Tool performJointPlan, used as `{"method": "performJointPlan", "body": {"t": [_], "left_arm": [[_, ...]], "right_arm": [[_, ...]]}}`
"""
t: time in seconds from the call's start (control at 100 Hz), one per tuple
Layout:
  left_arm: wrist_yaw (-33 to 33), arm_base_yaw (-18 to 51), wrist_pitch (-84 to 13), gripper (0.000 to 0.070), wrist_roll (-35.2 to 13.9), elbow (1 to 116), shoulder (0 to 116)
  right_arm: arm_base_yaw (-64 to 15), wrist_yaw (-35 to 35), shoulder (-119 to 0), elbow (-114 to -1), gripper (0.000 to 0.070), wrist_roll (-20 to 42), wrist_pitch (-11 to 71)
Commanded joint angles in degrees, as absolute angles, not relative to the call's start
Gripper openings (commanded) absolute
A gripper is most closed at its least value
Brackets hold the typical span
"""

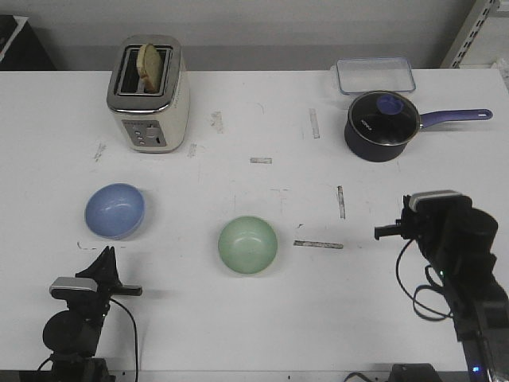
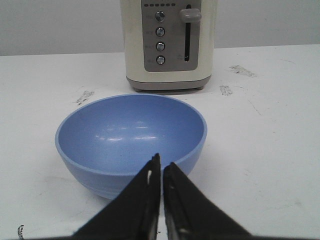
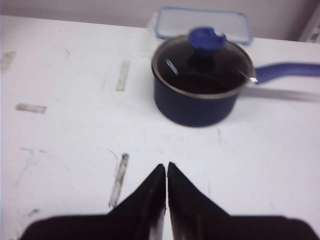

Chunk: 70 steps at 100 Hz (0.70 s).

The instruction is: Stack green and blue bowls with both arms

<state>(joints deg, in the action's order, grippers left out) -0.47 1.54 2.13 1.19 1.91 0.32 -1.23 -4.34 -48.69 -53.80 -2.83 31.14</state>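
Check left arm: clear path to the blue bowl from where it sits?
Probably yes. The left gripper sits just short of the blue bowl, fingers shut and aimed at its near rim, nothing between them. The toaster stands behind the bowl, out of the way. It must open first to grasp the rim.

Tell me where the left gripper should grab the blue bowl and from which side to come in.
Grip the near rim of the blue bowl, probably one finger inside and one outside. It sits upright and open, with a thin wall and no handle. The left gripper is shut and lined up just short of that rim, so open it, then come in from the robot's side; the toaster crowds the far side.
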Motion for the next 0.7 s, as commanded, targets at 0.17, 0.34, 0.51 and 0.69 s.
{"method": "performJointPlan", "body": {"t": [0.17, 0.34, 0.51, 0.69], "left_arm": [[-0.43, 1.56, 2.85, 0.0001, 0.14, 0.71, 0.25], [-0.43, 1.56, 3.22, 0.0001, -0.95, 0.71, 0.25], [-0.56, 1.56, 9.54, 0.0001, -3.16, 0.78, 0.25], [-3.86, 1.52, 18.04, 0.0001, -3.18, 5.85, 0.64]], "right_arm": [[-1.17, -4.97, -35.22, -40.86, 0.0, -3.44, 28.25], [-1.17, -6.02, -27.73, -33.89, 0.0, -3.22, 25.3], [-1.17, -6.0, -23.86, -29.82, 0.0, -2.79, 22.57], [-1.17, -6.0, -24.1, -29.61, 0.0, -2.81, 21.08]]}}
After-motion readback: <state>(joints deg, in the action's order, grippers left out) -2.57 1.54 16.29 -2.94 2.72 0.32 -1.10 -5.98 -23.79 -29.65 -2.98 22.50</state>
